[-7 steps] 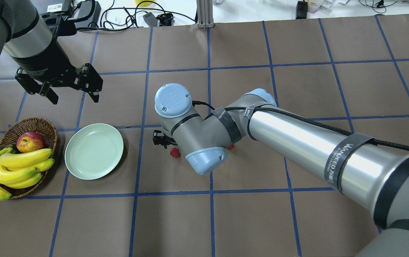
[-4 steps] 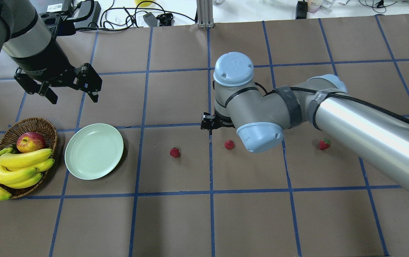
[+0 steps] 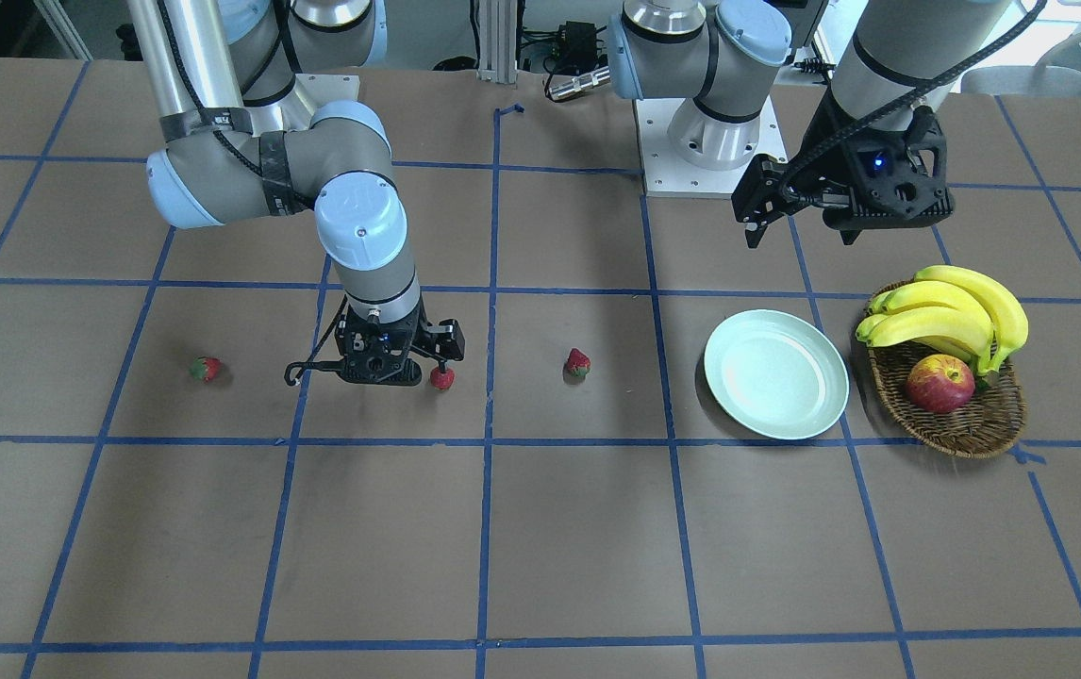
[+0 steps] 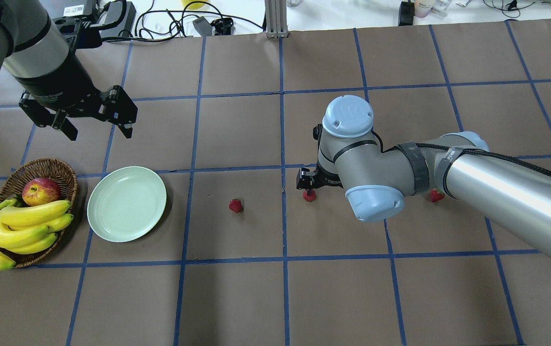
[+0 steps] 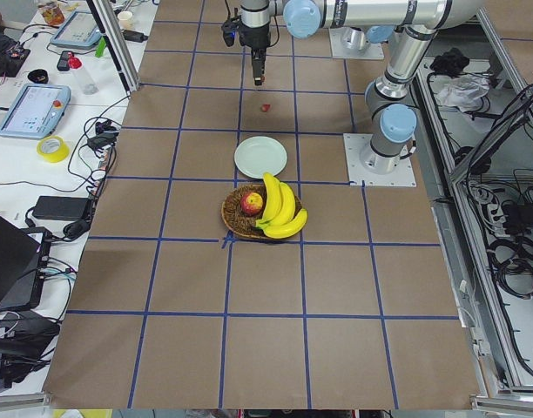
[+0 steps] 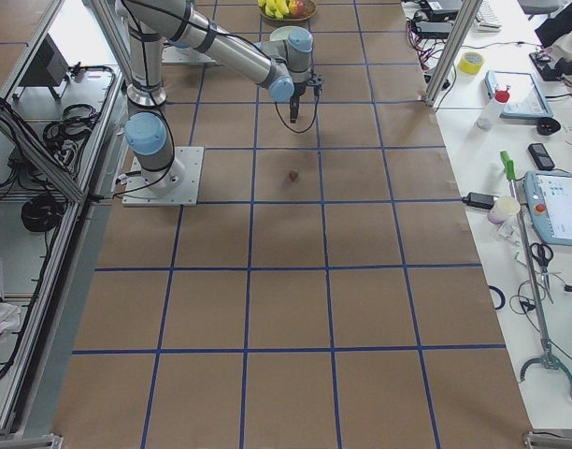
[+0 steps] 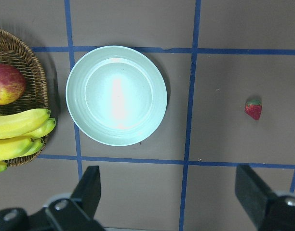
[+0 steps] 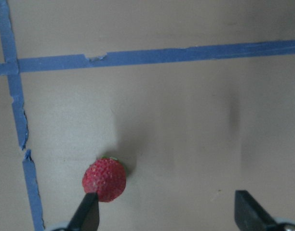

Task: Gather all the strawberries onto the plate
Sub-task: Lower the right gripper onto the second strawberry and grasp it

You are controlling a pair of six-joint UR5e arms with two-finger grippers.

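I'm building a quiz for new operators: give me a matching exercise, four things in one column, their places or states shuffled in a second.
Things:
1. round pale mint-green plate
2. red-yellow apple
3. small red strawberry in the middle of the three
4. left pincer

States:
A. open and holding nothing
B. beside a fingertip of the open right pincer
C. nothing in it
D. in the brown woven wicker basket

Pairs: 1-C, 2-D, 3-B, 4-A.
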